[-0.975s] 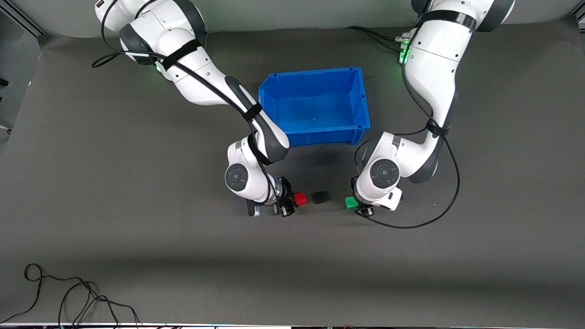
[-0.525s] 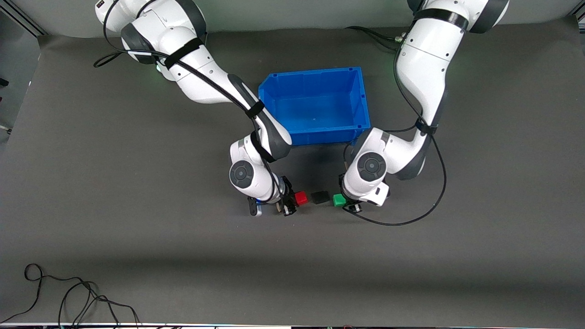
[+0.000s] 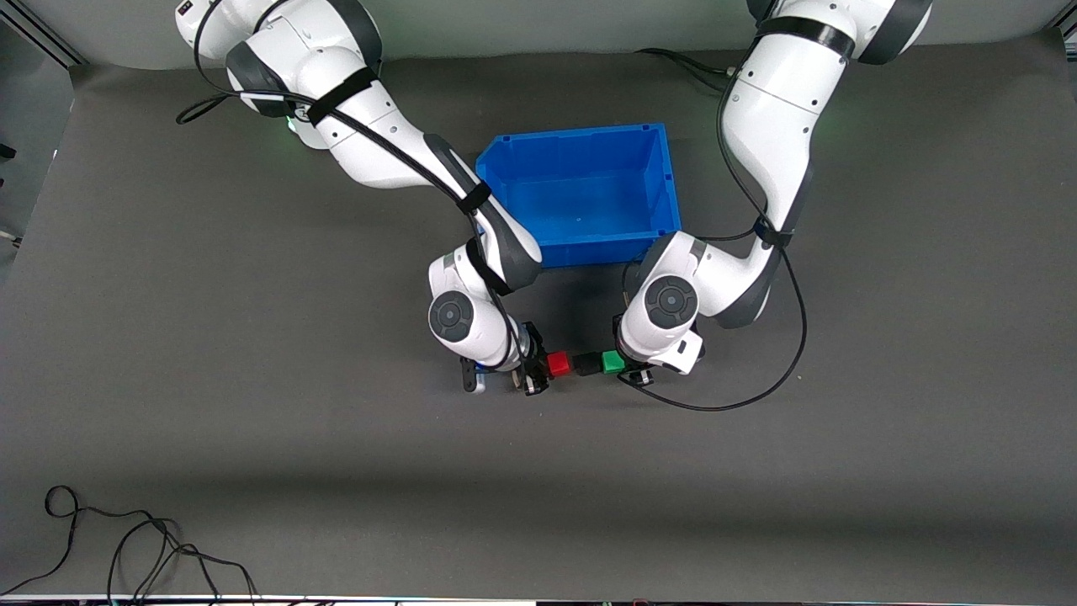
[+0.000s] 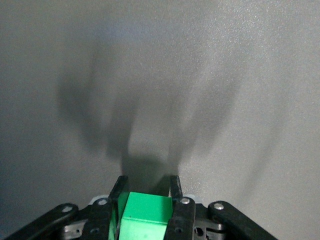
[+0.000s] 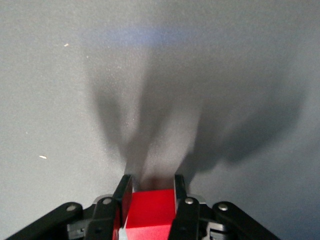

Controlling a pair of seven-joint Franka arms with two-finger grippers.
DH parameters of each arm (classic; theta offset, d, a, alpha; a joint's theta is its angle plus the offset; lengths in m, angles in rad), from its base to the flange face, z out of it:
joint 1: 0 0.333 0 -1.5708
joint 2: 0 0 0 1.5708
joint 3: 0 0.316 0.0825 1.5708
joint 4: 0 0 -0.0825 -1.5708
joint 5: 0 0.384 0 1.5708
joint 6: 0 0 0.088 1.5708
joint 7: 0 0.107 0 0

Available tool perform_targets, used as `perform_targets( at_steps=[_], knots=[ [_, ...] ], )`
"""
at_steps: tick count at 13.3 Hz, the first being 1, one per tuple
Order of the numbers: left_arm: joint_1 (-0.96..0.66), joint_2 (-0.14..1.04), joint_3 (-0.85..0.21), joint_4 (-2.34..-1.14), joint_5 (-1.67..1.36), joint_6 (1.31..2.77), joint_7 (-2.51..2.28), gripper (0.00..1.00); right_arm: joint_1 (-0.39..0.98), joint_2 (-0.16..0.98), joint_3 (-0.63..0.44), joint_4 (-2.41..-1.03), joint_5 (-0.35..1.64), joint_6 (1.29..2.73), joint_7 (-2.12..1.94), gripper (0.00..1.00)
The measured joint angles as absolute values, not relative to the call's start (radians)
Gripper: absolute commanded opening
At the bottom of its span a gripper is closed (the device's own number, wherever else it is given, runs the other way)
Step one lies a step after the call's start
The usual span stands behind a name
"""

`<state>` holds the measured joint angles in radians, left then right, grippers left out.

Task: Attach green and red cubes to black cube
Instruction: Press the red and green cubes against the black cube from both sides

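The black cube (image 3: 585,364) sits between the red cube (image 3: 558,364) and green cube (image 3: 612,362), touching both. The red one is toward the right arm's end of the surface (image 3: 252,438). The bin (image 3: 665,181) stands farther from the front camera.

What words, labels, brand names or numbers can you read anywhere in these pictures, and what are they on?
None can be read.
The small bright green cube, held in the left gripper: plain faces.
The small bright red cube, held in the right gripper: plain faces.
The small matte black cube between them: no marking shows.
The large blue plastic bin: no label shows.
The white arm casings show no legible print.
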<state>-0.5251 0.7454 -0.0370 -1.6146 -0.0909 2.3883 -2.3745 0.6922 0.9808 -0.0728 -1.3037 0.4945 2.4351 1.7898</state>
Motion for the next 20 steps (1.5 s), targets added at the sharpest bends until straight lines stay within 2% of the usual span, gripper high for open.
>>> perform_targets(
  at_steps=[8, 9, 10, 11, 20],
  knots=[
    [-0.525, 0.748, -0.05, -1.614, -0.091, 2.388, -2.375, 0.0, 0.696, 1.012, -0.073, -1.255, 0.495, 2.439, 1.929, 0.0],
    [-0.525, 0.748, -0.05, -1.614, -0.091, 2.388, -2.377, 0.0, 0.696, 1.012, -0.073, -1.255, 0.495, 2.439, 1.931, 0.05],
    [-0.525, 0.748, -0.05, -1.614, -0.091, 2.388, -2.381, 0.0, 0.696, 1.012, -0.073, -1.255, 0.495, 2.439, 1.931, 0.8],
    [-0.525, 0.749, -0.05, -1.614, -0.091, 2.388, -2.384, 0.0, 0.696, 1.013, -0.073, -1.254, 0.494, 2.439, 1.931, 1.0],
    [-0.525, 0.753, -0.05, -1.593, -0.091, 2.391, -2.393, 0.02, 0.701, 1.05, -0.071, -1.224, 0.426, 2.472, 1.932, 0.98]
  ],
)
